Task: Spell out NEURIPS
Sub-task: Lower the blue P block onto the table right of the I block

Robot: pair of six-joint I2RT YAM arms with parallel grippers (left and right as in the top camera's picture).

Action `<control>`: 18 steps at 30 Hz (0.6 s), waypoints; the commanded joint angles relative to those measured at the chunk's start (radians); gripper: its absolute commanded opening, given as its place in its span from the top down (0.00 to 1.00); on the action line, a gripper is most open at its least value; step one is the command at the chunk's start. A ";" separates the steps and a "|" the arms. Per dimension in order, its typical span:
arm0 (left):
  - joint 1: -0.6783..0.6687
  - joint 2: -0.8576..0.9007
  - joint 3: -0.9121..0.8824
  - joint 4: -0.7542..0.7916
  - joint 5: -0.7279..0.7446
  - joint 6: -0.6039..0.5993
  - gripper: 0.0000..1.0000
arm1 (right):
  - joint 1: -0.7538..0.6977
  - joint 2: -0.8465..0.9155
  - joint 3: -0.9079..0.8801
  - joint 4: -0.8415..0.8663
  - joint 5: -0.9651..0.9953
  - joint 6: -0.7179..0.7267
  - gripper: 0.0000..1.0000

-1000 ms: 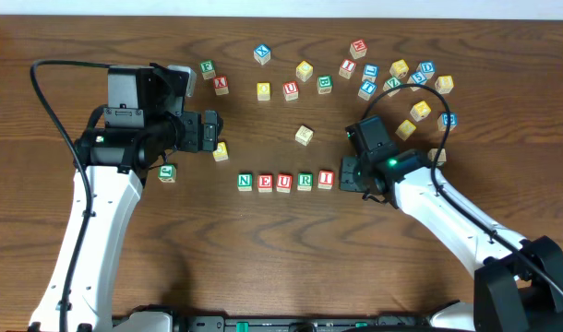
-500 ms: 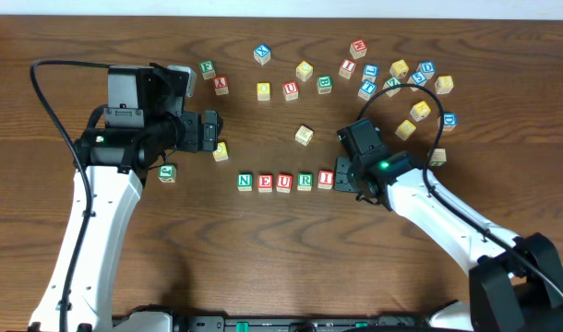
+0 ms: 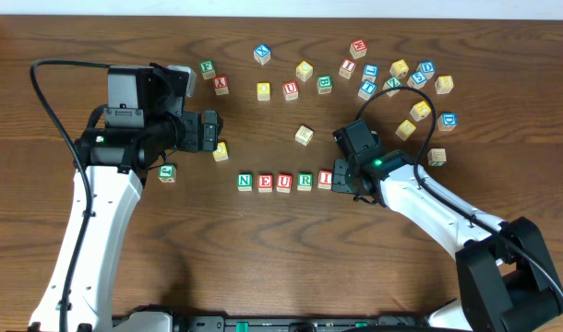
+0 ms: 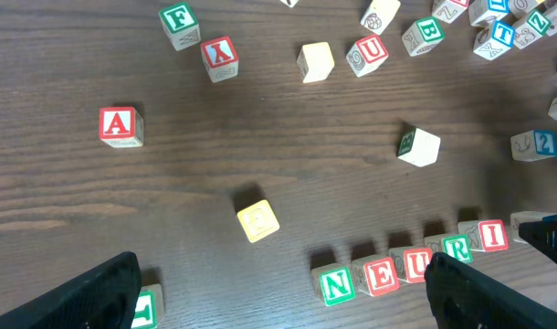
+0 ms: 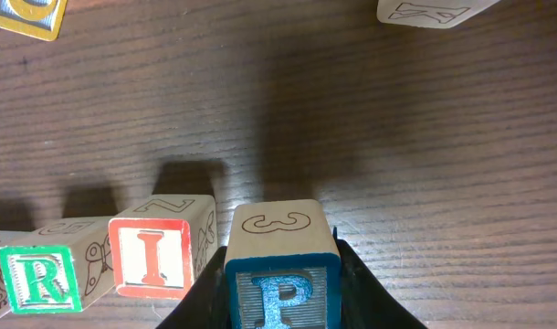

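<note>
On the table (image 3: pixel 263 258), the N cube (image 3: pixel 245 181), E cube (image 3: pixel 265 183), U cube (image 3: pixel 284 182), R cube (image 3: pixel 305 180) and I cube (image 3: pixel 326 179) stand in a row, left to right. The P cube (image 5: pixel 283 292) is just right of the I cube, between the fingers of the right gripper (image 3: pixel 342 177). A lone cube (image 3: pixel 304 136) lies behind the row. Loose cubes (image 3: pixel 399 68) spread along the far side.

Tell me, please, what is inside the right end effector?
The right end effector holds the blue P cube beside the red I cube. Its underside is hidden, so contact with the table cannot be judged.
</note>
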 commanded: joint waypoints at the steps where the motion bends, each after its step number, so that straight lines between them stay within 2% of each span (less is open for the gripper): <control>1: 0.003 -0.009 0.024 0.000 0.012 0.006 0.03 | 0.006 0.019 -0.007 0.003 0.016 0.018 0.84; 18: 0.003 -0.009 0.024 0.000 0.012 0.006 0.02 | 0.007 0.022 -0.047 0.058 0.012 0.031 0.83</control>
